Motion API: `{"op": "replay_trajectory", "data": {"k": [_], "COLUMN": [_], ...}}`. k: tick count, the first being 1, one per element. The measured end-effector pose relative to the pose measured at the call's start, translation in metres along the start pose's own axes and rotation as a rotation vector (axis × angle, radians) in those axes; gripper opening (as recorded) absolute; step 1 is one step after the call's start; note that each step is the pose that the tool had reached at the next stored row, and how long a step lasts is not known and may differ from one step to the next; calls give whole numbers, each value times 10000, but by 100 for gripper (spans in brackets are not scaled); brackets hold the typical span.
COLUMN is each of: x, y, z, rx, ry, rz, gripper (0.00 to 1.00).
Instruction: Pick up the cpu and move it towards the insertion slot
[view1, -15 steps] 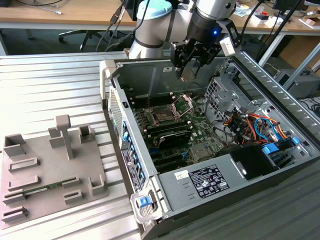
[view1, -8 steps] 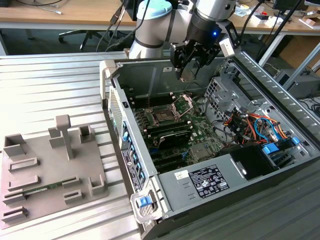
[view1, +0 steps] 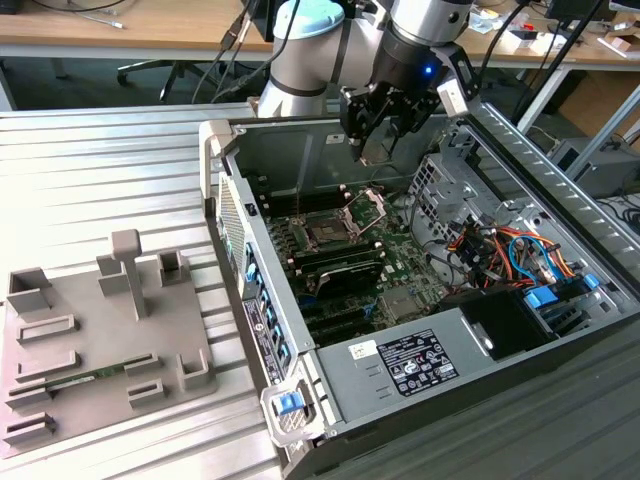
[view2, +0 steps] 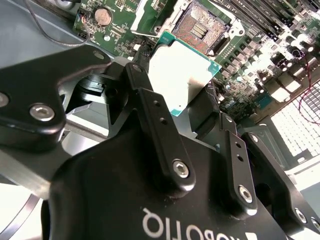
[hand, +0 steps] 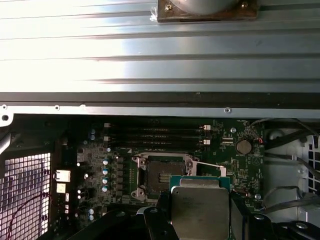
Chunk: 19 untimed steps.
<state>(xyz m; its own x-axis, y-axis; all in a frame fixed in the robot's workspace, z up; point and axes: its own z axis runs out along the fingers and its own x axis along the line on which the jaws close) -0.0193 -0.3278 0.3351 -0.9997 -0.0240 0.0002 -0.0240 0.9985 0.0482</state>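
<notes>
**Q:** Where is the chip?

**A:** The cpu (view2: 181, 77), a flat square chip with a silvery-white metal top and thin green rim, sits clamped between the black metal fingers (view2: 159, 135) of the robot's gripper (view1: 378, 140). In the first wrist view the cpu (hand: 200, 207) is gripped at two opposite edges.

**Q:** And the socket?

**A:** The insertion slot (hand: 161, 176), a dark square socket with a shiny metal frame, lies on the green motherboard (hand: 115, 165) just beside the held chip, its contacts uncovered. In the exterior view the slot (view1: 327, 232) is below the gripper, and its hinged silver retaining plate (view1: 366, 207) stands tilted open.

**Q:** What surrounds it?

**A:** An open grey metal computer case (view1: 500, 370) on a ribbed metal table (view1: 100, 180). A grey plastic tray (view1: 100, 340) with raised holders rests at the exterior view's left, close beside the case.
</notes>
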Motion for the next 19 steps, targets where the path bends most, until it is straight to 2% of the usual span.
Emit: {"op": "replay_trajectory", "data": {"k": [19], "x": [0], "y": [-4], "z": [74], "rx": [1], "ry": [0], "rz": [1], "gripper": [55]}}
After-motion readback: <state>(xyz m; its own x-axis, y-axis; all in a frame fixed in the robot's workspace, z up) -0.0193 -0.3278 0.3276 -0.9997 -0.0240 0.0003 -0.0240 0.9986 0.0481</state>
